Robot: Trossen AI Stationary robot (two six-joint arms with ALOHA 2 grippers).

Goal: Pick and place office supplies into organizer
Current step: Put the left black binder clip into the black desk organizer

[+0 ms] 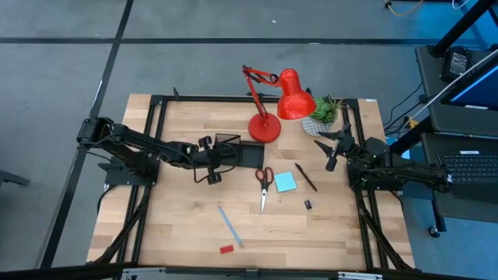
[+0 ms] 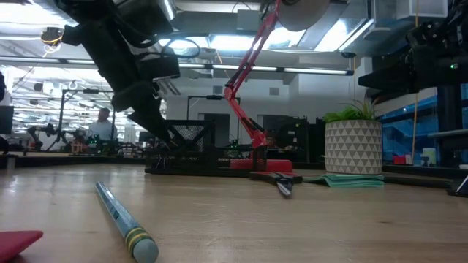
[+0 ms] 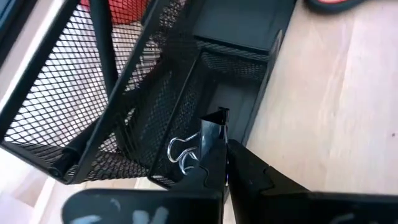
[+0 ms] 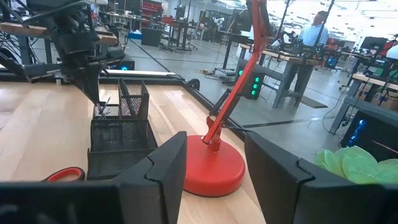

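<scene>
Binder clip (image 3: pixel 198 146): black, with silver wire handles, pinched between the closed fingers of the left gripper (image 3: pixel 219 163); held just above an open mesh compartment of the organizer.
Organizer (image 1: pixel 237 149): black mesh tray, standing on the table (image 1: pixel 179 225) left of the red lamp base; in the high view partly covered by the left gripper (image 1: pixel 212 161), so its compartments not countable there.
Left gripper: closed on the binder clip, over the organizer's near edge; clip itself too small to make out from above.
Right gripper (image 4: pixel 211 163): fingers standing partly open, nothing between them; placed at the right side of the table near the potted plant (image 1: pixel 327 113), well apart from the organizer.
Scissors (image 1: pixel 264 185): red handles, flat on the table, just right of the organizer; only one handle showing in the right wrist view.
Sticky-note pad (image 1: pixel 285 181): cyan, just beside the scissors.
Black pen (image 1: pixel 305 177): right of the pad.
Tiny black clip (image 1: pixel 308 204): alone, below the pen; shape hard to tell.
Light-blue pen (image 1: pixel 228 225): near the front edge.
Red block (image 1: pixel 226 249): by the pen's end; cut off at the corner in the low view.
Desk lamp (image 1: pixel 274 105): red, behind the organizer.
</scene>
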